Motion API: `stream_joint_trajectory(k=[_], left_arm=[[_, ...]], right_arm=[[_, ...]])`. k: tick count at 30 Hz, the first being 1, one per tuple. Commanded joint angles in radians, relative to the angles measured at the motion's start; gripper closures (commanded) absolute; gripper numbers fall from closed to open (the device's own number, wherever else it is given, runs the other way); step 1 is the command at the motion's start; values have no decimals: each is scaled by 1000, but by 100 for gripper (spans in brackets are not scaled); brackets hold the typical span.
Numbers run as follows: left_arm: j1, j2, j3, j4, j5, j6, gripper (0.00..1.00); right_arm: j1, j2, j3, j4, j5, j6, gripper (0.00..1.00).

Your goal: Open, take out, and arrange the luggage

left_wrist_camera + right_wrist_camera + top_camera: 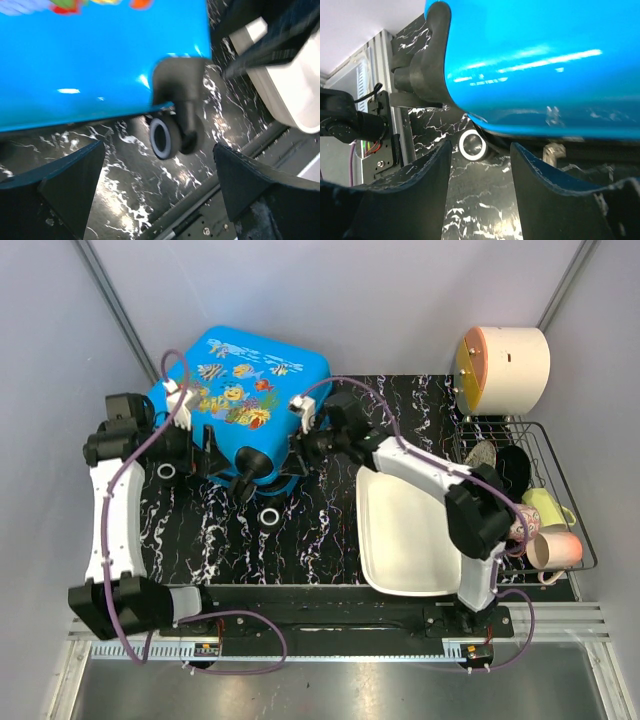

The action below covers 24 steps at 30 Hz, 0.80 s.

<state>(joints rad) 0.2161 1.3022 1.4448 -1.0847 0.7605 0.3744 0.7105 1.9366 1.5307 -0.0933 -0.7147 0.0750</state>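
Observation:
The luggage (240, 380), a bright blue hard-shell suitcase with a fish print on top, lies at the back left of the black marbled mat (330, 540). Its black wheels face the arms. My left gripper (205, 455) is open and empty at the case's near left edge. In the left wrist view the blue shell (100, 65) and one wheel (167, 137) sit just ahead of the open gripper (159, 147). My right gripper (300, 450) is open and empty at the near right edge. The right wrist view shows the shell (545, 60) and a wheel (472, 145) beyond the gripper (481, 145).
A white rectangular basin (400, 530) lies on the mat right of the suitcase, under the right arm; it also shows in the left wrist view (295, 85). A wire rack (560, 540) with cups stands at the far right. A cream and orange cylinder (505, 365) stands at the back right.

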Motion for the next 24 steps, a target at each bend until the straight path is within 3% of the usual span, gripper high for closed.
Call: stream_joint_trajectory(k=[1,9,16,24], left_arm=[[-63,-199,-124,-1,30,49,5],[-260,-343,-348,143,-223,0,5],[-334,-275,-376,253,-348,-100,4],[-434,-198,-414,344,-414,-126,15]], right_arm=[[-101,-207,-70,3,129,35,42],[-163,-289,-225,-75,221,-46,35],[-169,-280,-244,-83,236,-69,18],[-169,-243,-248,-45,256,-69,12]])
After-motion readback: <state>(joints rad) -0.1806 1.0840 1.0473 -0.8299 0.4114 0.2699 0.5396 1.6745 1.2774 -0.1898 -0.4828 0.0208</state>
